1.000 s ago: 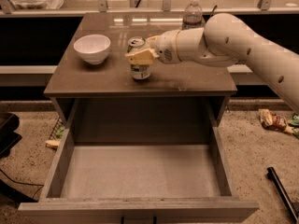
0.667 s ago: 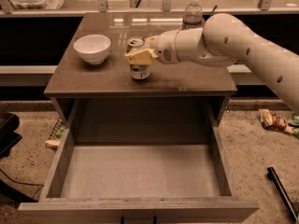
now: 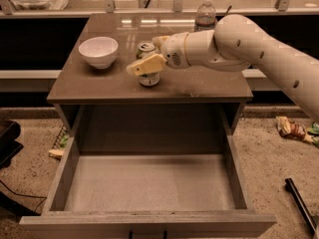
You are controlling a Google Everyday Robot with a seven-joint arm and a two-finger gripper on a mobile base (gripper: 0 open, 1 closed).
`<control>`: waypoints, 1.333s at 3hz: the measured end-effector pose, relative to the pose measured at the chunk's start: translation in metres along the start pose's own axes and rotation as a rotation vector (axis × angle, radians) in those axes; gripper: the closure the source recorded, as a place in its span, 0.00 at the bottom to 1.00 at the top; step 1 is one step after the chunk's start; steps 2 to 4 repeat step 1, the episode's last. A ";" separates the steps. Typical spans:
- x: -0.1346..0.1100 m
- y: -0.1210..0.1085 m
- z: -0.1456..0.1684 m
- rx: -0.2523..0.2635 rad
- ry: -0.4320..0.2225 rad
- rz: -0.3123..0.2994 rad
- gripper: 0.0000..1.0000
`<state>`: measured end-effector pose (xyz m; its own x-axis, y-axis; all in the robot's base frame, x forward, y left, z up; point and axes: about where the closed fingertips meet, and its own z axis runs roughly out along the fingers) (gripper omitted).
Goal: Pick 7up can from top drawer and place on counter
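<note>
The 7up can [image 3: 148,79] stands upright on the counter [image 3: 199,86], near its middle front. My gripper [image 3: 145,55] reaches in from the right and straddles the can. One finger [image 3: 144,65] shows in front of the can and the other [image 3: 160,40] behind it, spread much wider than the can. The can's shiny top [image 3: 146,47] shows between them. The top drawer [image 3: 149,224] is pulled fully out below the counter, and its grey floor holds nothing.
A white bowl [image 3: 98,51] sits on the counter's left side. A clear water bottle [image 3: 205,15] stands at the counter's back, behind my arm. On the floor lie a snack wrapper [image 3: 291,128] at right and a black bar [image 3: 300,205] at lower right.
The front finger has swung down and to the left, away from the can's upper body. The can stays in place on the counter.
</note>
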<state>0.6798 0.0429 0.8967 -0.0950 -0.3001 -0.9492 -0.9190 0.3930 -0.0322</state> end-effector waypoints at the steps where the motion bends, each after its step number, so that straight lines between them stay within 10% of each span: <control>1: 0.000 0.000 0.000 0.000 0.000 0.000 0.00; 4: 0.000 0.000 0.000 0.000 0.000 0.000 0.00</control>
